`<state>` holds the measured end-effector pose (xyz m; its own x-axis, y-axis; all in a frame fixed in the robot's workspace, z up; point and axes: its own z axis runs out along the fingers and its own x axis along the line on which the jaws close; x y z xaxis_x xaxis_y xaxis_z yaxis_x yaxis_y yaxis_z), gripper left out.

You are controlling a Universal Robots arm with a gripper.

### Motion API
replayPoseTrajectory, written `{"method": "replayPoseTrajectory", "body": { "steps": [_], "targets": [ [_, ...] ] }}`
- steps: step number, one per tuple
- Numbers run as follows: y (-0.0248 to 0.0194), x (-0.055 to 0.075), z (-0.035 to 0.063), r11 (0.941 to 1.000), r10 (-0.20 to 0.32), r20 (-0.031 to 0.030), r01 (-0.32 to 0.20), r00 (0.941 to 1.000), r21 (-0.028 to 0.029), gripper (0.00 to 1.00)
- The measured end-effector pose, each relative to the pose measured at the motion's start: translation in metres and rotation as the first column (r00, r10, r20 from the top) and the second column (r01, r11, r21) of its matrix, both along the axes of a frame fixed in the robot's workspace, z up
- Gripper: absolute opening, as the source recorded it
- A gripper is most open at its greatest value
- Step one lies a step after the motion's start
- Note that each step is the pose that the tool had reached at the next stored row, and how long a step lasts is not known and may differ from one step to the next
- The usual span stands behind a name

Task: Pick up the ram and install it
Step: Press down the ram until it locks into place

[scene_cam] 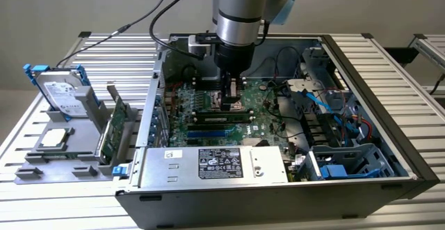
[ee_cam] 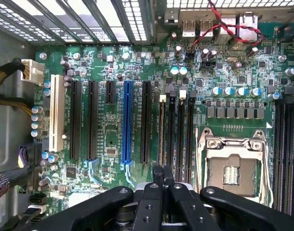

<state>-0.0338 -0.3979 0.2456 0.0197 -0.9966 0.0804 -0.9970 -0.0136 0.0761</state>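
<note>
Keep the closed end effector point(ee_cam: 161, 179) square above the ram point(scene_cam: 222, 119) seated directly beneath it on the motherboard point(ee_cam: 113, 120); press evenly

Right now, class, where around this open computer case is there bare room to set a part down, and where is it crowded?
Free: the ribbed metal table on the exterior view's right of the open black computer case, and the strip behind the grey parts holder. Crowded: the green motherboard under the black gripper, and the blue cables beside it.
</note>
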Motion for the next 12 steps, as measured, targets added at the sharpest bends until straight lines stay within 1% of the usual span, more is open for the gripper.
{"method": "replayPoseTrajectory", "body": {
  "steps": [12],
  "targets": [
    [0.0000, 0.0000, 0.0000, 1.0000, 0.000, -0.0003, 0.000, 1.0000, -0.0001, 0.11]
  ]
}}
